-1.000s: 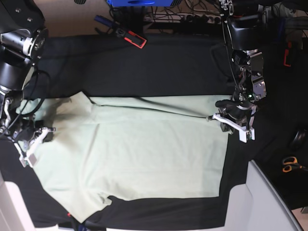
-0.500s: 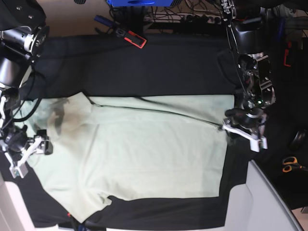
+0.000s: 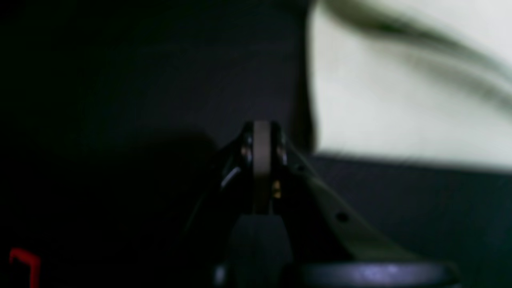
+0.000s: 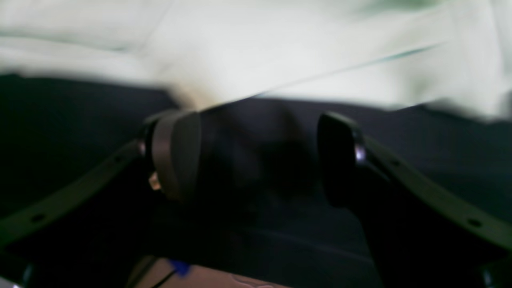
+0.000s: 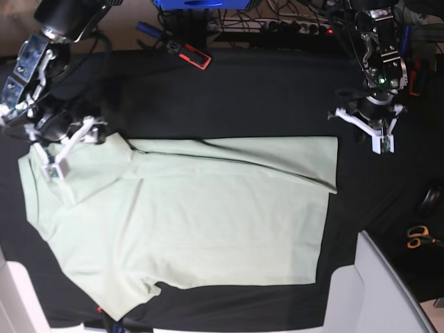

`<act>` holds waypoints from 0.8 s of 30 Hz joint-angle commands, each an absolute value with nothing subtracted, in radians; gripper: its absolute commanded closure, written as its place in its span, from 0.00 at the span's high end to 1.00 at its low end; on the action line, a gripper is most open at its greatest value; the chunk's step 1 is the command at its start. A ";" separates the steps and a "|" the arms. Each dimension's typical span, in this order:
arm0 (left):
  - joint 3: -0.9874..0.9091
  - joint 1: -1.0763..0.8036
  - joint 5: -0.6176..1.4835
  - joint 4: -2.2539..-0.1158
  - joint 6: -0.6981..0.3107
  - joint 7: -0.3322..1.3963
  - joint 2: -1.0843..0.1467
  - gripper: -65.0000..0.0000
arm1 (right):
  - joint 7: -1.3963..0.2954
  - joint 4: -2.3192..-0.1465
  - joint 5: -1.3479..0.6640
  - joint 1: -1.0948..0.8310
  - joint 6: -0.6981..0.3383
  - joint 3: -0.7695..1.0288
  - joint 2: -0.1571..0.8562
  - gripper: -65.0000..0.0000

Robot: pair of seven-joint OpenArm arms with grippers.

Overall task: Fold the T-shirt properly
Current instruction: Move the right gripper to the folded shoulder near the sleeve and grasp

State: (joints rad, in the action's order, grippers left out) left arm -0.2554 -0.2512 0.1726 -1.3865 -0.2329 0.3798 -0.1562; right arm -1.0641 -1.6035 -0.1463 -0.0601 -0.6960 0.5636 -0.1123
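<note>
Since a second ago, both arms have lifted off the T-shirt (image 5: 208,215), which lies flat on the counter (image 5: 229,90). Left gripper (image 5: 374,135) has its jaws clenched on nothing; right gripper (image 5: 66,149) has its jaws spread, released.

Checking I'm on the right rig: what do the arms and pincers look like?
Two black arms with loose black cables. The right pincer and left pincer have white finger frames. A green light glows on the left wrist. Wrist views show dark rounded pads on perforated struts.
</note>
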 commanded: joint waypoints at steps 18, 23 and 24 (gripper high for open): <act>-0.259 -0.289 0.133 -1.409 -0.231 0.361 -0.156 0.00 | -1.013 -1.339 -0.446 -0.028 -0.698 0.575 -0.088 0.67; -0.259 -0.289 0.133 -1.409 -0.231 0.361 -0.156 0.00 | -1.007 -1.291 -0.446 -0.002 -0.698 0.575 -0.085 0.67; -0.259 -0.289 0.133 -1.409 -0.231 0.361 -0.156 0.00 | -1.000 -1.290 -0.446 -0.002 -0.698 0.575 -0.085 0.67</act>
State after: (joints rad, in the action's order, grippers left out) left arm -0.2546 -0.2913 0.1310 -1.3903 -0.2363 0.3805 -0.1444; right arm -1.0191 -1.2770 -0.4240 -0.0147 -0.6907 0.5739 -0.0895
